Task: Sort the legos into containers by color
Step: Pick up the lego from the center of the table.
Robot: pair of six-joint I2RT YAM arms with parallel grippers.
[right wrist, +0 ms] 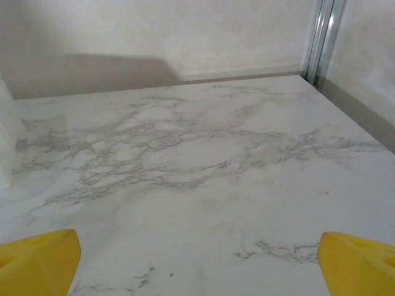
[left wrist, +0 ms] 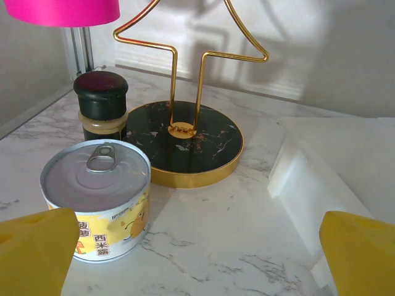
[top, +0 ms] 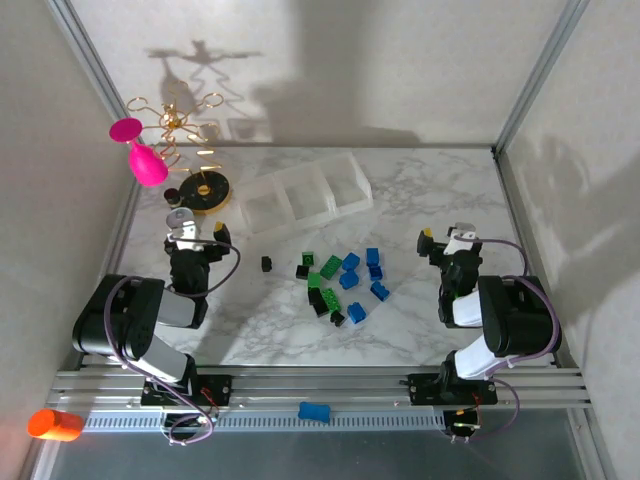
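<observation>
The legos [top: 340, 285] lie in a loose cluster of green, blue and black bricks at the table's middle, and one black brick [top: 267, 264] sits apart to the left. Behind them the clear three-compartment tray [top: 303, 192] stands at a slant; its white wall [left wrist: 321, 179] shows at the right of the left wrist view. My left gripper [top: 195, 233] [left wrist: 197, 259] is open over bare marble between a tin can and the tray. On the right side, away from the bricks, my right gripper [top: 447, 238] [right wrist: 197, 265] is open over bare marble.
A tin can [left wrist: 99, 197], a dark-lidded jar [left wrist: 102, 105] and a black-and-gold disc [left wrist: 185, 142] with a gold wire stand sit ahead of the left gripper. A pink glass [top: 145, 155] hangs at the back left. A light-blue piece [top: 315, 411] and an orange cylinder [top: 55, 424] lie off the table's near edge.
</observation>
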